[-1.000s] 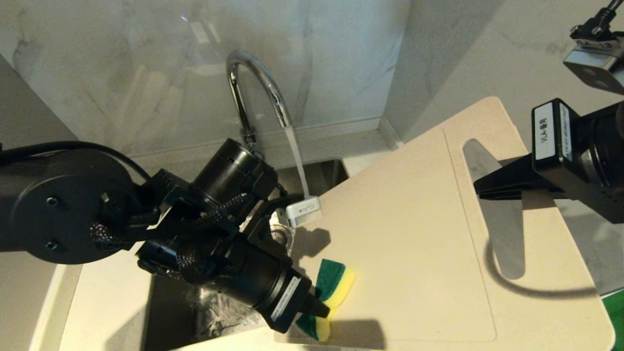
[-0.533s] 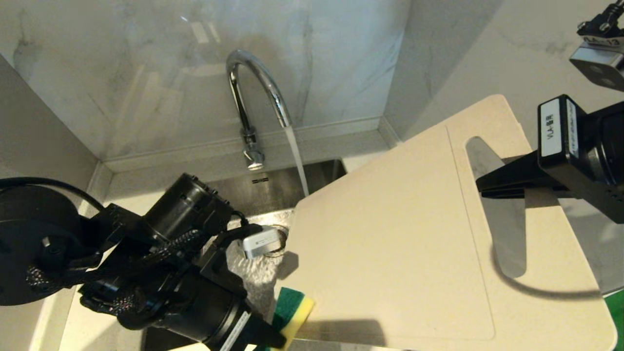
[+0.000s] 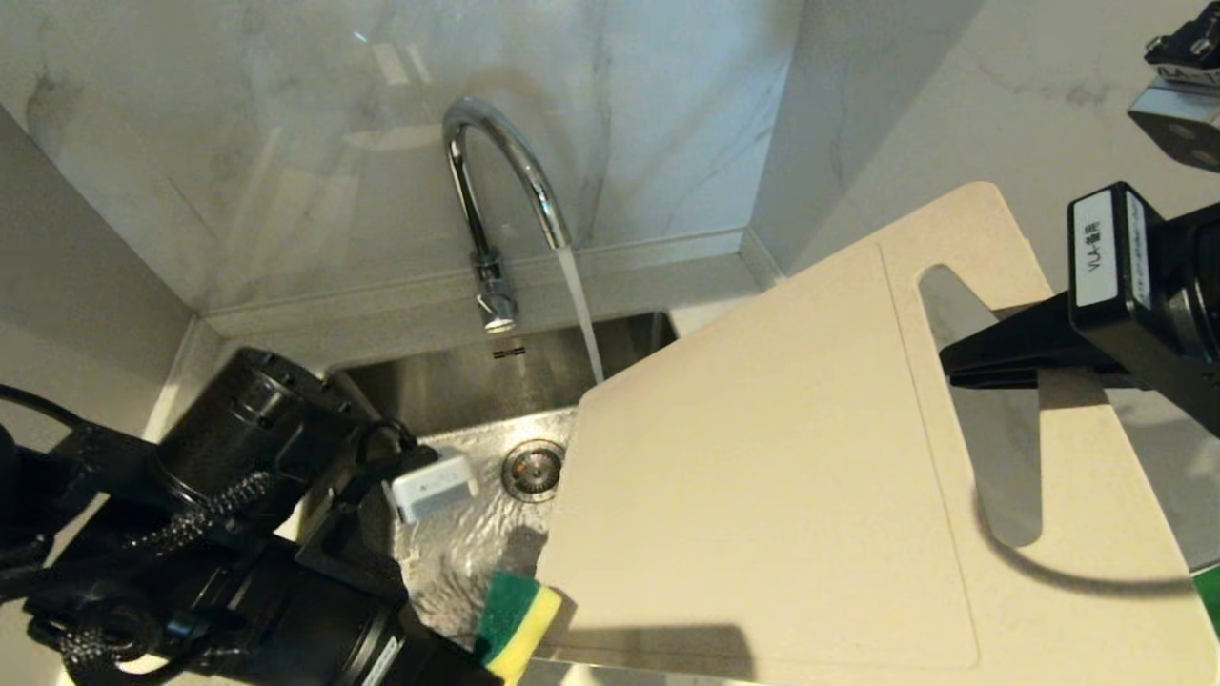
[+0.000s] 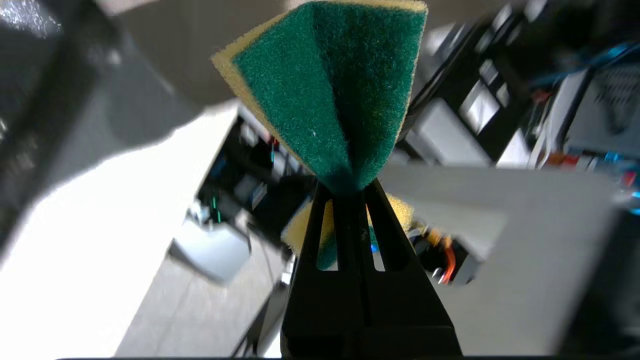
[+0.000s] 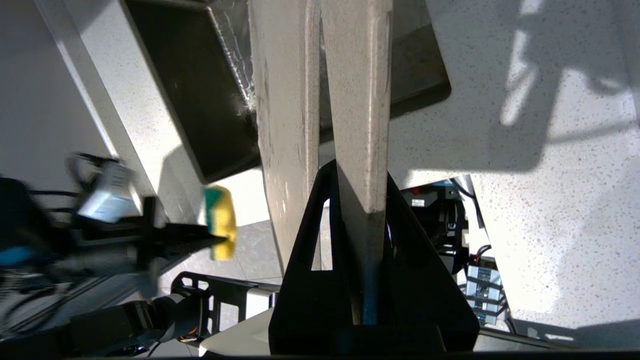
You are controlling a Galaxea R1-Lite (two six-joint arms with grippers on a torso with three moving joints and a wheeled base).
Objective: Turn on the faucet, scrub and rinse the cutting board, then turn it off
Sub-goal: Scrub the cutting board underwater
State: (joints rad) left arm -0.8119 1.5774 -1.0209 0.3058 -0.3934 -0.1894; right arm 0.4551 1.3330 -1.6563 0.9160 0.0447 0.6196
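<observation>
Since the earlier frame, left gripper [image 4: 345, 187] and its sponge [image 3: 515, 619] slid off the board [image 3: 762, 495] to its lower-left corner. Fingers clamped on the folded sponge. Right gripper [image 5: 350, 200] pinches the board by its slot handle, holding it tilted over the sink [image 3: 457, 381]. Faucet [image 3: 496, 191] running; stream passes behind the board's top edge.

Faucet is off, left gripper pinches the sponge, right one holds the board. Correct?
Not quite. The faucet is on: the head view shows water streaming from its spout. The left gripper does pinch the sponge, and the right gripper holds the cutting board.
</observation>
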